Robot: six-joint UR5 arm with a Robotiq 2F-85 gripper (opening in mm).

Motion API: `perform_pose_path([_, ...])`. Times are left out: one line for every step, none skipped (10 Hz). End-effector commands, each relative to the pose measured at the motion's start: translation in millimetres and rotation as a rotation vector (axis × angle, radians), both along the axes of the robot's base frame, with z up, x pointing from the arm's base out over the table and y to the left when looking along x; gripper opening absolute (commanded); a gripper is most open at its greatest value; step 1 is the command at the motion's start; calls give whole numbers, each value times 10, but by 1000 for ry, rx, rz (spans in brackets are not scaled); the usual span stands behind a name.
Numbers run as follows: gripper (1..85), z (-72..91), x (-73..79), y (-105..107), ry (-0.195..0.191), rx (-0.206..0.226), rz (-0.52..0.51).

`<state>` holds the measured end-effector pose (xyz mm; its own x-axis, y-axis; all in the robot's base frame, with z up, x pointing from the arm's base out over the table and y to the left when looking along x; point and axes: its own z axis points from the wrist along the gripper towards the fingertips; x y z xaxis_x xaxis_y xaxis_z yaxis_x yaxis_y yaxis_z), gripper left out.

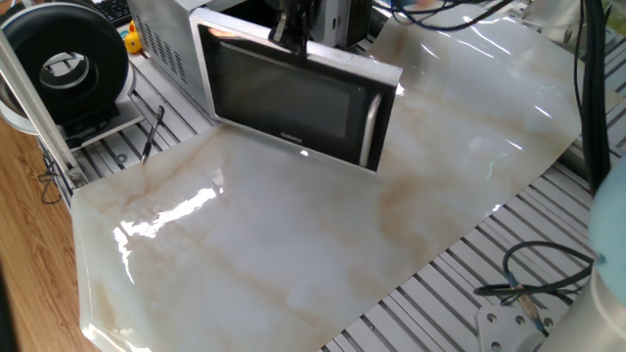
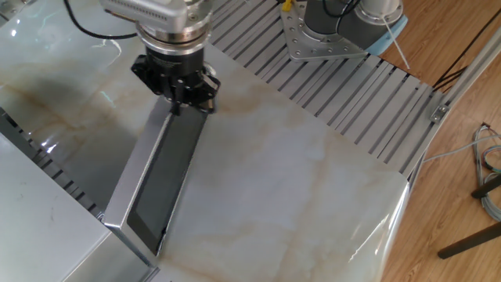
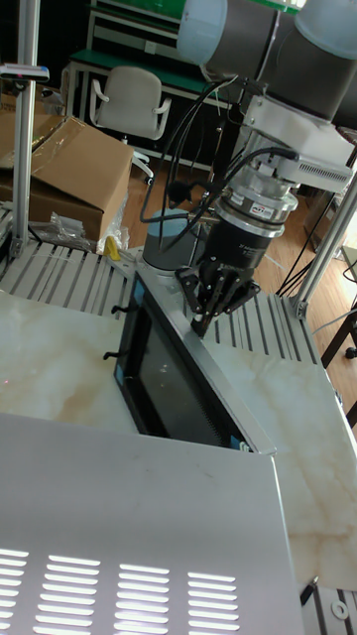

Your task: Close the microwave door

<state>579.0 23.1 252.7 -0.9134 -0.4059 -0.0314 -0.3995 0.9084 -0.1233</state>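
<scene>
The microwave [image 1: 164, 41] stands at the back left of the marble sheet, and its grey top [image 3: 139, 516] fills the foreground of the tall fixed view. The microwave door [image 1: 293, 98] is still well open, with its vertical handle [image 1: 372, 129] at the free right end. From above, the door [image 2: 153, 180] shows as a narrow silver strip. My gripper [image 1: 291, 37] points down with its fingers together, pressing at the door's top edge partway along its outer side. It shows again over that edge, as gripper [image 2: 186, 102] from above and gripper [image 3: 205, 319] in the tall view.
A round black device [image 1: 64, 64] and a yellow duck [image 1: 132, 39] sit left of the microwave. The marble sheet [image 1: 293, 244] lies in front. Cables [image 1: 538, 284] lie on the slatted table at the right. The robot base [image 2: 337, 27] stands beyond the sheet.
</scene>
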Motion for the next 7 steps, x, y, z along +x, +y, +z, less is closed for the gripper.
perform_pose_path([13, -15, 71, -12, -2, 32, 17])
perform_pose_path([13, -11, 75, 85, -12, 70, -48])
perform_pose_path([13, -10, 89, 260, -19, 147, -157])
perform_pose_path([13, -5, 87, 360, -16, 191, -234])
perform_pose_path([13, -8, 68, 329, -11, 180, -255])
perform_pose_path([13, -10, 79, 277, -18, 160, -253])
perform_pose_path([13, -10, 42, 169, -5, 124, -223])
